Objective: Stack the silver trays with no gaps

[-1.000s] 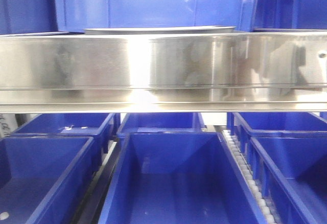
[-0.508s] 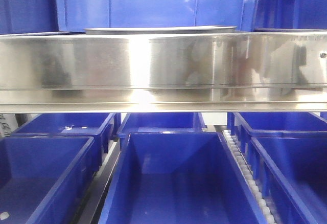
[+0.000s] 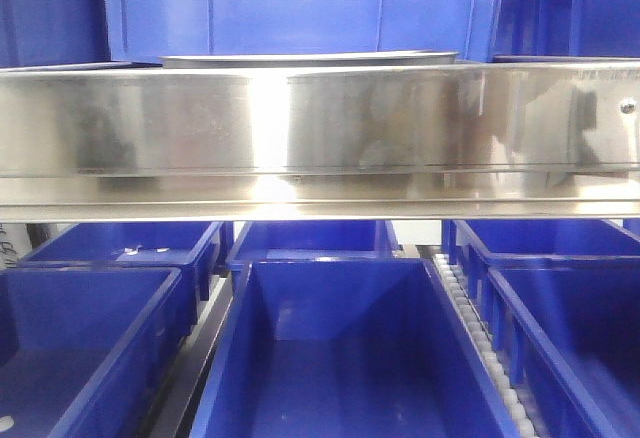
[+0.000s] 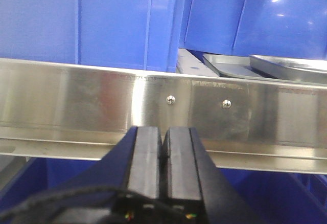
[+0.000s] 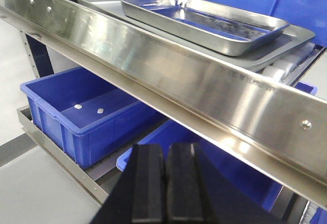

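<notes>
Two silver trays lie on the upper shelf behind the steel rail (image 5: 179, 75). The smaller upper tray (image 5: 204, 22) rests askew on the wider lower tray (image 5: 97, 1), its edges not lined up with it. The left wrist view shows both trays' corners, the lower tray (image 4: 230, 65) and the upper tray (image 4: 288, 66), at the right. From the front only a thin tray rim (image 3: 310, 58) shows above the rail. My left gripper (image 4: 164, 131) is shut and empty just below the rail. Lower down and in front of the shelf, my right gripper (image 5: 164, 147) is shut and empty.
Tall blue bins (image 3: 300, 3) stand behind the trays. Open blue bins (image 3: 340, 358) fill the lower shelf, and one bin (image 5: 76, 106) holds small white bits. The rail (image 3: 320, 133) with screws (image 4: 171, 99) fronts the tray shelf. Grey floor (image 5: 30, 183) lies at the left.
The front view has shifted slightly, with the rail and bins a few pixels off from before. The tray rim shows no movement on the shelf.
</notes>
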`<state>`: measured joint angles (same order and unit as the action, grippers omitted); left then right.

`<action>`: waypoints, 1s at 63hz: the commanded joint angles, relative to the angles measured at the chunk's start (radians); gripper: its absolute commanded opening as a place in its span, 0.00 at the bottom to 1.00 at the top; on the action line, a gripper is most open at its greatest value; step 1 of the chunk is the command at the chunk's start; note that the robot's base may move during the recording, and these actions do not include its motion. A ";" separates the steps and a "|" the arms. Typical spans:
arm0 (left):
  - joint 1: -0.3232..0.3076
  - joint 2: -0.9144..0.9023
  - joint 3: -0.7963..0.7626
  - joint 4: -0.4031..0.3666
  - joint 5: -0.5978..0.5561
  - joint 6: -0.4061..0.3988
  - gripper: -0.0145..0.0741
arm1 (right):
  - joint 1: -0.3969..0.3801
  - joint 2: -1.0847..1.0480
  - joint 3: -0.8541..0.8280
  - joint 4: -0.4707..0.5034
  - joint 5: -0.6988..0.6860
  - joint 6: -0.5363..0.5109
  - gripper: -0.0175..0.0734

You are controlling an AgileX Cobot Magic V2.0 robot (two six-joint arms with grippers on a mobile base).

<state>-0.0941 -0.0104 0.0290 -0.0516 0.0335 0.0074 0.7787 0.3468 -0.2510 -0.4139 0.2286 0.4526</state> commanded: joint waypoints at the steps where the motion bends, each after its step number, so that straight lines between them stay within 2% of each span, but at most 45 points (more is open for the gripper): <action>1: 0.001 -0.016 -0.003 -0.006 -0.089 0.003 0.11 | -0.001 0.004 -0.029 -0.022 -0.077 -0.008 0.26; 6: 0.001 -0.016 -0.003 -0.006 -0.089 0.003 0.11 | -0.015 0.004 -0.029 0.029 -0.079 -0.015 0.26; 10: 0.001 -0.016 -0.003 -0.006 -0.089 0.003 0.11 | -0.067 0.004 -0.029 0.074 -0.077 -0.049 0.26; 17: 0.001 -0.016 -0.003 -0.006 -0.089 0.003 0.11 | -0.223 -0.005 -0.028 0.218 -0.069 -0.144 0.26; 27: 0.001 -0.016 -0.003 -0.006 -0.089 0.003 0.11 | -0.483 -0.065 0.005 0.435 -0.091 -0.361 0.26; 32: 0.001 -0.016 -0.003 -0.006 -0.089 0.003 0.11 | -0.589 -0.115 0.045 0.488 -0.127 -0.414 0.26; 38: 0.001 -0.016 -0.003 -0.006 -0.089 0.003 0.11 | -0.683 -0.187 0.112 0.498 -0.176 -0.416 0.26; 48: 0.001 -0.016 -0.003 -0.006 -0.089 0.003 0.11 | -0.760 -0.311 0.208 0.498 -0.249 -0.416 0.26; 57: 0.001 -0.016 -0.003 -0.006 -0.089 0.003 0.11 | -0.779 -0.378 0.284 0.497 -0.302 -0.416 0.26; 63: 0.001 -0.014 -0.003 -0.006 -0.089 0.003 0.11 | -0.779 -0.376 0.281 0.495 -0.268 -0.416 0.26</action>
<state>-0.0941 -0.0104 0.0290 -0.0516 0.0296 0.0074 0.0064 -0.0094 0.0298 0.0819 0.0539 0.0498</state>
